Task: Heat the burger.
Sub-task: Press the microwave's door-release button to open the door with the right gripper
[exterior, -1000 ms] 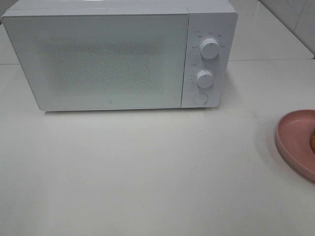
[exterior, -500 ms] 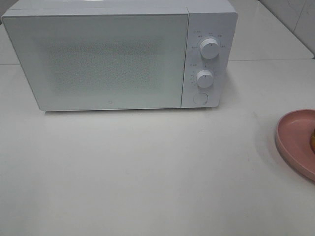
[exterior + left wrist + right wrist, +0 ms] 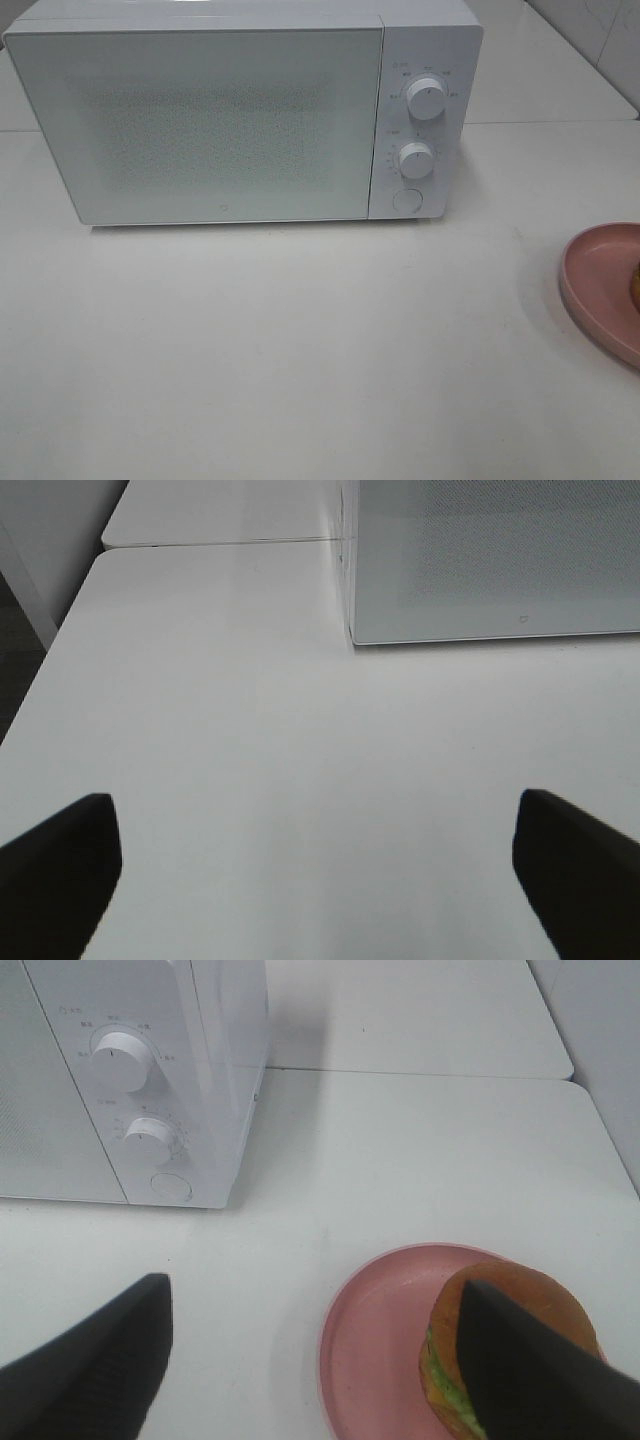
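The burger (image 3: 445,1350), golden-brown bun with green lettuce, sits on a pink plate (image 3: 375,1330) in the right wrist view, partly behind one dark finger (image 3: 530,1360). In the high view only a sliver of the burger (image 3: 635,285) shows on the plate (image 3: 595,280) at the right edge. My right gripper (image 3: 310,1360) is open, above and just short of the plate. My left gripper (image 3: 315,865) is open and empty over bare table in front of the microwave. The white microwave (image 3: 200,120) stands at the back with its door shut. Neither gripper shows in the high view.
The microwave has two round knobs (image 3: 426,100) and a round button (image 3: 406,199) on its right panel; they also show in the right wrist view (image 3: 120,1060). The white table (image 3: 300,350) ends at its left edge (image 3: 50,680) with dark floor beyond.
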